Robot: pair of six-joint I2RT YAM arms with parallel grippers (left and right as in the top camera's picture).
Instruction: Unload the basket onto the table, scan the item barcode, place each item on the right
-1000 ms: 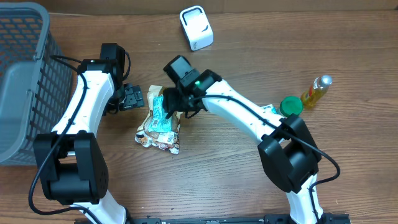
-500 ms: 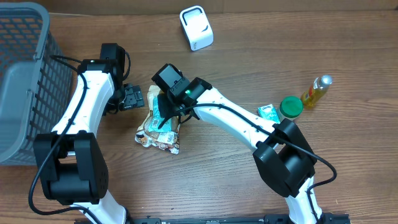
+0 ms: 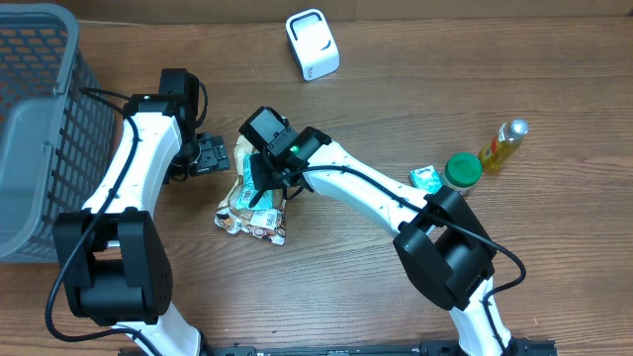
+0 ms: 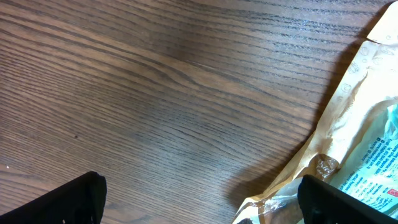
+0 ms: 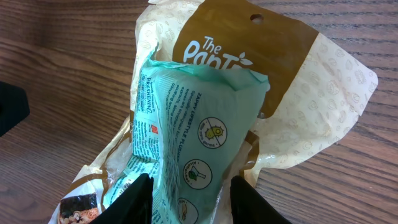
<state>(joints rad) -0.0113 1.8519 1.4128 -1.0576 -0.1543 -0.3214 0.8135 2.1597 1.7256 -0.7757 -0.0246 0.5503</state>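
Right wrist: mint-green plastic packet point(image 5: 193, 143) lies on tan-and-brown printed snack pouch point(image 5: 298, 93). Right gripper point(image 5: 189, 199) straddles its lower end, fingers against both edges; a real pinch can't be told.
Left wrist: left gripper point(image 4: 199, 199) spread wide, pouch corner beside one finger.
Overhead: packet sits under right gripper, mid-table.

Soft, even light fills the overhead view, and shadows on the desk point(image 3: 554, 59) are faint. From the left wrist, a pale sheen lies at 1 o'clock and deep shadow at 5 o'clock. The left claw point(image 4: 202, 199) is black and blurred. From the right wrist, the green packet point(image 5: 193, 124) shows sharp print, softening toward 6 o'clock.
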